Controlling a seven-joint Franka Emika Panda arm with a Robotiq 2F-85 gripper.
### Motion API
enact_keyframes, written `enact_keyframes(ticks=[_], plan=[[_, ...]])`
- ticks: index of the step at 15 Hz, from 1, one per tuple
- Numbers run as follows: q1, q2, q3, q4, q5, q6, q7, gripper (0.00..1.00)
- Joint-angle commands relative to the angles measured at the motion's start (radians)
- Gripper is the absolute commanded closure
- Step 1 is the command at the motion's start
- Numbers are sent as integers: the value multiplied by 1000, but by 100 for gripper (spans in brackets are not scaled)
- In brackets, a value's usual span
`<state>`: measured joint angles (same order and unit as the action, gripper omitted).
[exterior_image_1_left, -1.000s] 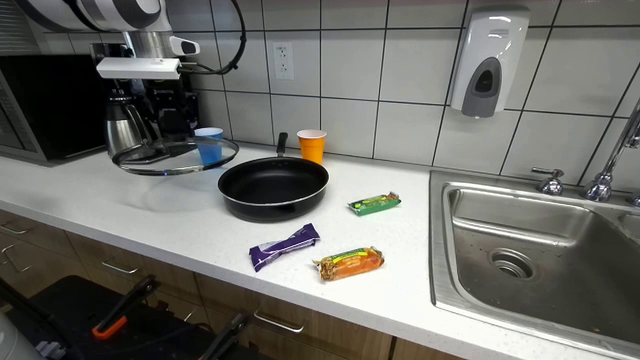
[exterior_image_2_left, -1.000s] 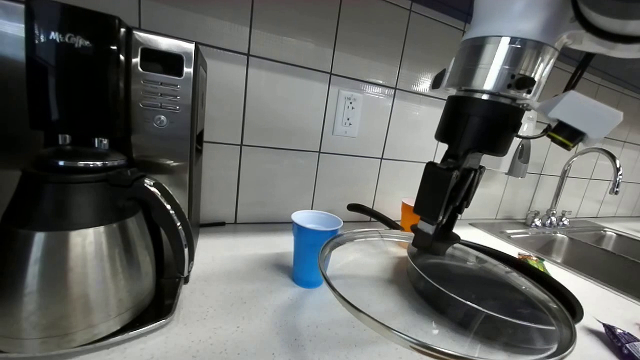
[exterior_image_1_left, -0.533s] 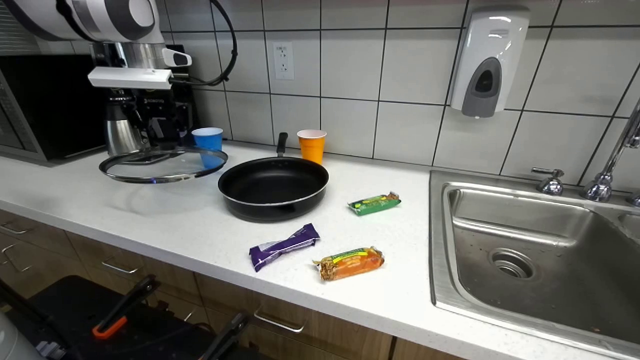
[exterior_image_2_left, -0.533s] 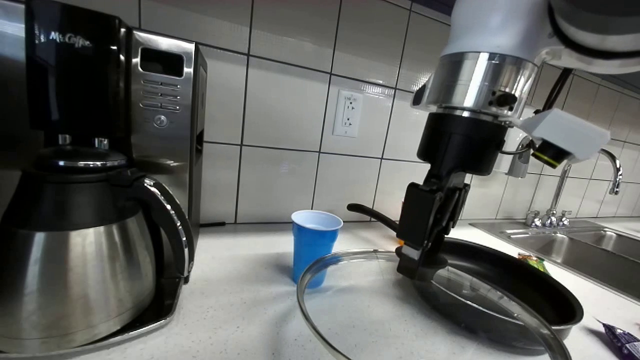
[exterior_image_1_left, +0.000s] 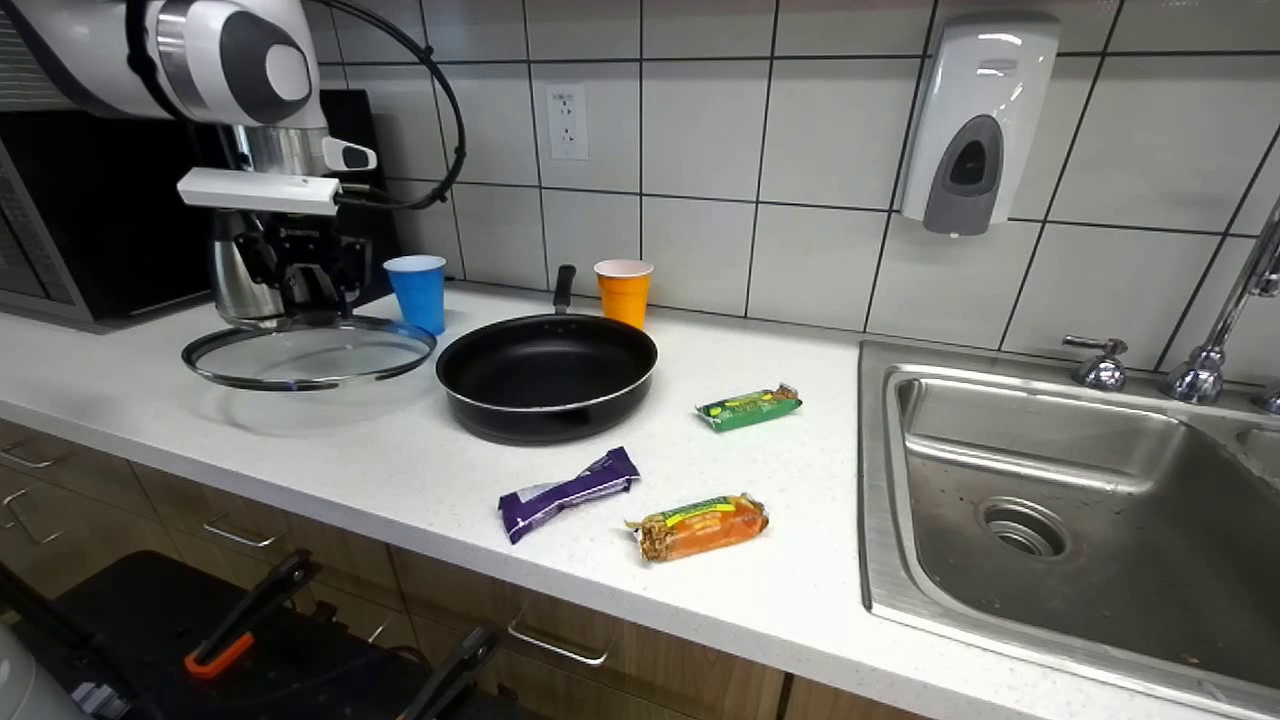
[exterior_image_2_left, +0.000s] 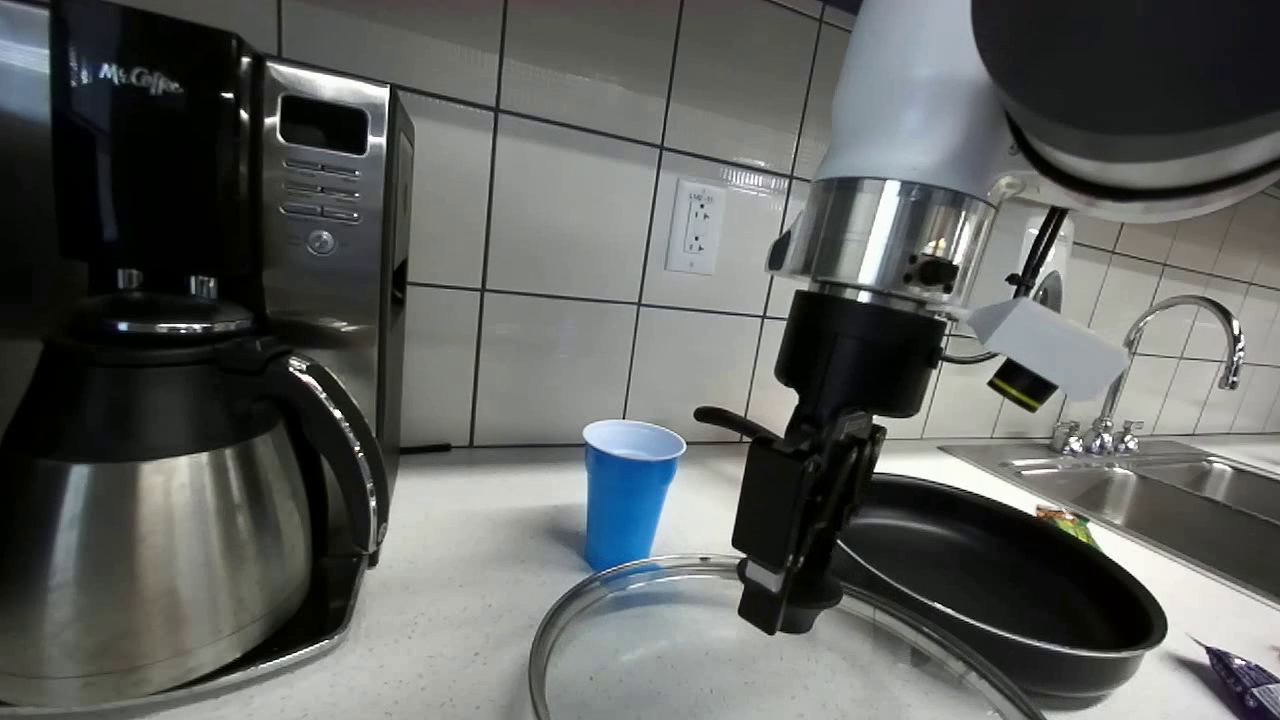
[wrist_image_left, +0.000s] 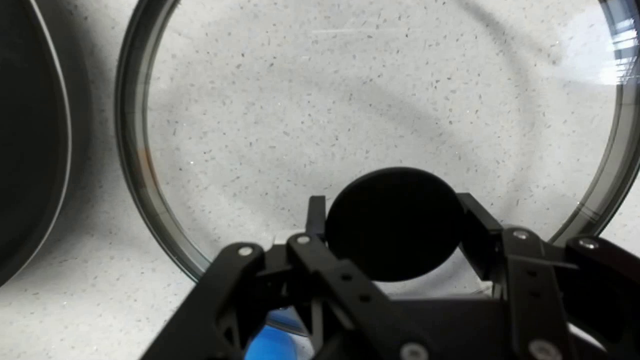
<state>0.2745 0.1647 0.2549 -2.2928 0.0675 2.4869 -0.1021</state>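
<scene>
The claw (wrist_image_left: 393, 222) is closed on a round, matte black knob (wrist_image_left: 400, 245), its two fingers (wrist_image_left: 316, 220) pressed to either side, so that it holds the glass lid (exterior_image_1_left: 310, 355). This lid, a clear disc inside a glossy band-like rim, hangs just above the worktop (exterior_image_1_left: 330, 450) and throws a soft, curved shadow on the white, grey-flecked surface.

Just beside it sits a frying pan (exterior_image_1_left: 546, 375), round, smooth and black, with a thin pale line around its lip. A tapered blue cup (exterior_image_2_left: 628, 500) stands upright near the lid, and a similar orange cup (exterior_image_1_left: 624, 292) stands behind the pan. Toward the front edge lie a crinkled purple packet (exterior_image_1_left: 568, 494) and a shiny orange packet (exterior_image_1_left: 700, 527); a green packet (exterior_image_1_left: 749, 408) lies between the pan and the steel sink (exterior_image_1_left: 880, 500). In an exterior view, a coffee pot (exterior_image_2_left: 160, 570) shows a rounded, brushed-metal belly and a curved handle.
</scene>
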Motion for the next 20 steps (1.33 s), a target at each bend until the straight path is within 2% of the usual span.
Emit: enact_keyframes(ticks=[1, 6, 14, 15, 18, 20], plan=[[9, 30, 8, 27, -42, 55, 24, 61], [18, 74, 20, 21, -71, 125, -11, 61], [16, 89, 38, 18, -79, 130, -15, 61], [12, 81, 45, 19, -67, 114, -28, 11], [1, 54, 61, 34, -34, 69, -51, 1], [-5, 26, 68, 39, -4, 42, -71, 0]])
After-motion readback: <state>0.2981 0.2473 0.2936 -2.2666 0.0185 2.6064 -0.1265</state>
